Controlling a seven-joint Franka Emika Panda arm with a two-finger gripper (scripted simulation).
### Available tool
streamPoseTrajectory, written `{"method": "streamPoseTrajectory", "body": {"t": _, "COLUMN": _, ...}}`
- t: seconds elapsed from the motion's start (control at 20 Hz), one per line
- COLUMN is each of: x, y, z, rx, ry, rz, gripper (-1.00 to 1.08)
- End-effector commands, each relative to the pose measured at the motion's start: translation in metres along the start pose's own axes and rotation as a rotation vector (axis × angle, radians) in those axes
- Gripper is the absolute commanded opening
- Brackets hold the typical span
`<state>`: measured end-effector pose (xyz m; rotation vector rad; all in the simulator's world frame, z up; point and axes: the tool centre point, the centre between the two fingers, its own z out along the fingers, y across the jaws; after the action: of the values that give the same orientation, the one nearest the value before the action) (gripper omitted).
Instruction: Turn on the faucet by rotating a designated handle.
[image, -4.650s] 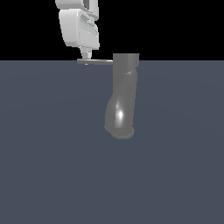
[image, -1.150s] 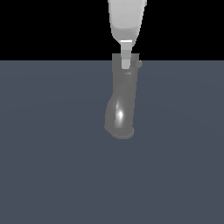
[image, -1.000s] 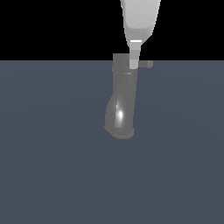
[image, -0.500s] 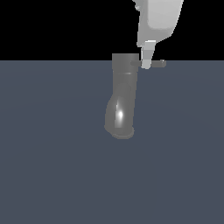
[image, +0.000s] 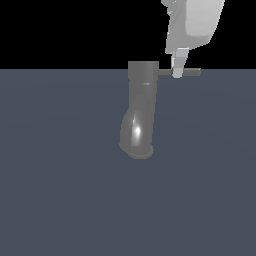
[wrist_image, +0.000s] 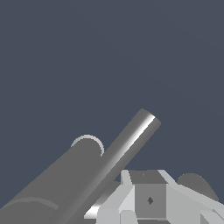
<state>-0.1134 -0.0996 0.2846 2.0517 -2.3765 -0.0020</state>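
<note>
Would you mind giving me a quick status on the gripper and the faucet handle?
Gripper down on the handle, jaws unclear. Handle points to the exterior view's right off the faucet. Nothing in the way.

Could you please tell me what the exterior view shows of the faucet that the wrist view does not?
Only the exterior view shows the faucet whole, its collar on top and its curved lower end on the dark floor, with the handle sticking out toward that view's right. Only the wrist view shows the handle's bright free end close up and the pipe's rim. Both show the pincer at the handle; whether it is open or shut cannot be told.
</note>
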Motion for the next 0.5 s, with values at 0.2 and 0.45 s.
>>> {"method": "streamPoseTrajectory", "body": {"t": 0.2, "x": 0.018, "y": -0.015, "z": 0.000, "rx": 0.003, "ry": 0.000, "rz": 0.011, "gripper": -1.00}}
{"method": "streamPoseTrajectory", "body": {"t": 0.45, "x": 0.028, "y": -0.024, "z": 0.000, "rx": 0.003, "ry": 0.000, "rz": 0.014, "gripper": -1.00}}
